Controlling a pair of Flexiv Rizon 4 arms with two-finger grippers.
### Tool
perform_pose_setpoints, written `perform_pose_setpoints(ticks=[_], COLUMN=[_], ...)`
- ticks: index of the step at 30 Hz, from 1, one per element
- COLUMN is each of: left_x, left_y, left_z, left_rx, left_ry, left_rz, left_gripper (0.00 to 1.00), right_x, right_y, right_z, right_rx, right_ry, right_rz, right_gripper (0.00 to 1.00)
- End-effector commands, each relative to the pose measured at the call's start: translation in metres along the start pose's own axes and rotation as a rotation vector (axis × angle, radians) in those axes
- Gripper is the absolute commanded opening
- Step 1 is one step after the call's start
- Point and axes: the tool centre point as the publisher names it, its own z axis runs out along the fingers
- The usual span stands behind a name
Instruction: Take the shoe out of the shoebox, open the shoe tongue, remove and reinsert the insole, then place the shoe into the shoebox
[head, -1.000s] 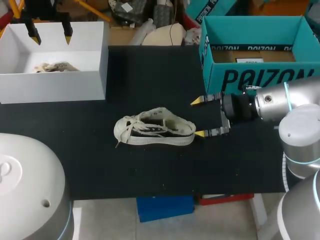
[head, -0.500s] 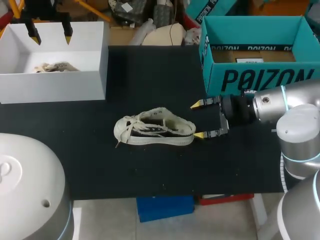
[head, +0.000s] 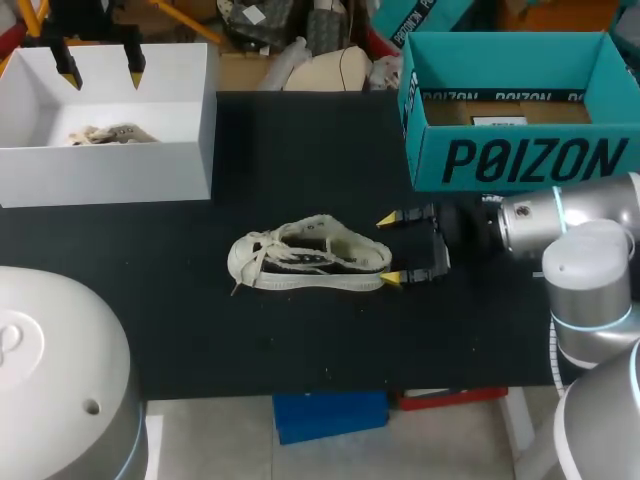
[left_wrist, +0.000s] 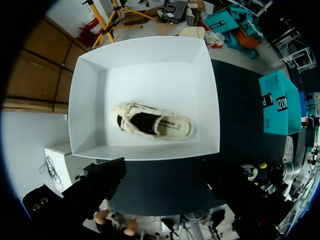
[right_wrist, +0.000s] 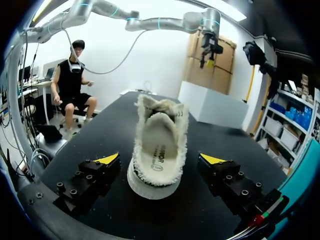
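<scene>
A cream low-top shoe (head: 310, 257) stands upright on the black table (head: 300, 340), toe to the left. My right gripper (head: 390, 248) is at its heel, open, one yellow tip on each side. In the right wrist view the shoe (right_wrist: 157, 145) points away between the fingers (right_wrist: 107, 160), with a gap on both sides. A second shoe (left_wrist: 152, 122) lies in the white box (head: 110, 165) at the back left. My left gripper (head: 100, 68) hangs open above that box. The teal shoebox (head: 510, 160) stands at the back right.
The white box fills the table's back left corner and the teal shoebox its back right. My right arm (head: 560, 215) lies low over the table just in front of the teal shoebox.
My right gripper has come down, and its tips flank the heel. The shoe and my left arm have not moved.
</scene>
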Motion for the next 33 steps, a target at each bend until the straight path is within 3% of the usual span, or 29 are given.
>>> perform_pose_setpoints(ticks=[1,33], left_x=[0.001,0.001], left_y=[0.0,0.0], left_z=[0.0,0.0], left_rx=[-0.001,-0.001], left_ry=[-0.003,-0.003], left_rz=[-0.002,-0.002], left_gripper=[1.0,1.0], right_x=[-0.002,0.008], right_y=[-0.003,-0.015], right_z=[0.006,0.031], right_rx=[0.001,0.041], right_ry=[0.009,-0.006], right_rz=[0.023,0.198], right_gripper=[1.0,1.0])
